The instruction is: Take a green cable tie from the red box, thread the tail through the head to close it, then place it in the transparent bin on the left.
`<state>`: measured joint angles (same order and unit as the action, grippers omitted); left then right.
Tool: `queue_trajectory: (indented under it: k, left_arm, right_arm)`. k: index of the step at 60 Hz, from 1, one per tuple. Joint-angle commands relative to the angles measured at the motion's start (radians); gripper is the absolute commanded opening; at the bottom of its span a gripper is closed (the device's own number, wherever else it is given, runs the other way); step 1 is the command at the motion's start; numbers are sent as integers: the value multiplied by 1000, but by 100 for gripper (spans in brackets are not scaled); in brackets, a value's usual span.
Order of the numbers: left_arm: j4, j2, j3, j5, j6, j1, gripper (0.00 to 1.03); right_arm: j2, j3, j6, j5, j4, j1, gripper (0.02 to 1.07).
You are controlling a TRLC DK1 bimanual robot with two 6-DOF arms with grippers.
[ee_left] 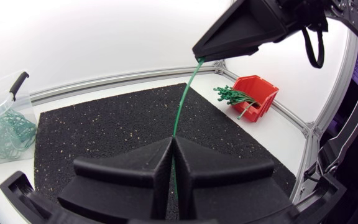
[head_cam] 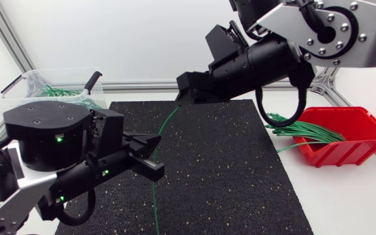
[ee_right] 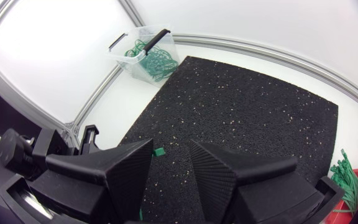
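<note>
Bin (head_cam: 28, 77), upper left. Left arm, lower left, extended toward centre; end effector (head_cam: 154, 155) pressed together, pinching tie (head_cam: 168, 121). Right arm, upper right, angled downward; end effector (head_cam: 180, 99) spread about tie's upper end. Red box (head_cam: 351, 151), right.

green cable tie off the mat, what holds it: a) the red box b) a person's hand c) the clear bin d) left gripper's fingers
d: the left gripper is shut on the green cable tie, pinching it from both sides in the left wrist view.
</note>
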<state>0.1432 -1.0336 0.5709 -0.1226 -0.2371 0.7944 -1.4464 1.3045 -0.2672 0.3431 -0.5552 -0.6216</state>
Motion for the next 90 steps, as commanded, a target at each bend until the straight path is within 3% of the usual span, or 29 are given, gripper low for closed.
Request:
queue_trajectory:
  k: [1, 11, 25, 38, 42, 51, 68, 78, 85, 90]
  left_arm:
    - [25, 20, -39, 81, 13, -67, 4]
    - [72, 15, -65, 270, 10, -195, 4]
    - [121, 14, -89, 462, 4, -261, 4]
    - [183, 12, -105, 600, -30, -305, 4]
    - [202, 1, -105, 630, -53, -317, 4]
    - [213, -13, -94, 719, -105, -354, 4]
    - [222, -25, -111, 759, -108, -334, 4]
    - [228, -26, -121, 767, -110, -323, 4]
    - [228, -13, -131, 772, -119, -304, 4]
    - [228, 0, -132, 779, -130, -299, 4]
  right_arm:
    - [17, -50, 91, 74, 23, 43, 52]
    - [26, -80, 178, 223, 49, 100, 52]
    - [27, -120, 247, 399, 129, 140, 52]
    - [-23, -149, 345, 456, 144, 148, 94]
    - [-51, -159, 345, 497, 141, 148, 100]
    - [-71, -169, 474, 568, 84, 128, 99]
    - [-77, -183, 626, 588, 126, 85, 95]
    - [-101, -183, 640, 662, 138, 82, 66]
    - [-114, -186, 643, 662, 153, 66, 57]
    - [-120, -183, 642, 662, 155, 60, 57]
